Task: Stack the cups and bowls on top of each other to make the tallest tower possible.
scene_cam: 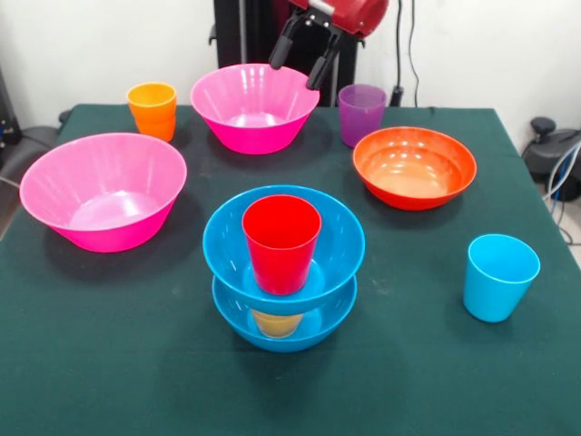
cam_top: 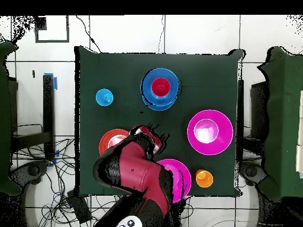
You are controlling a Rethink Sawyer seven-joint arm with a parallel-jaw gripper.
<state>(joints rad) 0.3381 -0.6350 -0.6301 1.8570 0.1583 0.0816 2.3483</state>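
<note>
Centre of the table point(scene_cam: 109, 363), front view: two blue bowls stacked, a cup between them and a cup on top.
Lower blue bowl point(scene_cam: 283, 327): sits on the green cloth; a yellow cup point(scene_cam: 276, 322) shows inside it, under the upper bowl.
Upper blue bowl point(scene_cam: 283, 245): rests above the yellow cup, tilted slightly.
Red cup point(scene_cam: 281, 243): upright in the upper blue bowl; seen as a red disc inside the blue ring from overhead point(cam_top: 160, 87).
Light blue cup point(scene_cam: 499, 276): upright, alone at right of frame, well apart from the stack.
Orange-red bowl point(scene_cam: 414, 166): right of centre, upper half of frame.
Purple cup point(scene_cam: 361, 114): upright, just behind the orange-red bowl.
Pink bowl, left point(scene_cam: 103, 190): large, upright.
Pink bowl, rear point(scene_cam: 254, 106): top centre, behind the gripper.
Orange cup point(scene_cam: 152, 110): upper left, beside the rear pink bowl.
Gripper point(scene_cam: 300, 56): top centre, above the cloth between the blue stack and the rear pink bowl; jaws spread, holding nothing.
Arm point(cam_top: 136, 174): red and black, covering part of the rear pink bowl from overhead.
</note>
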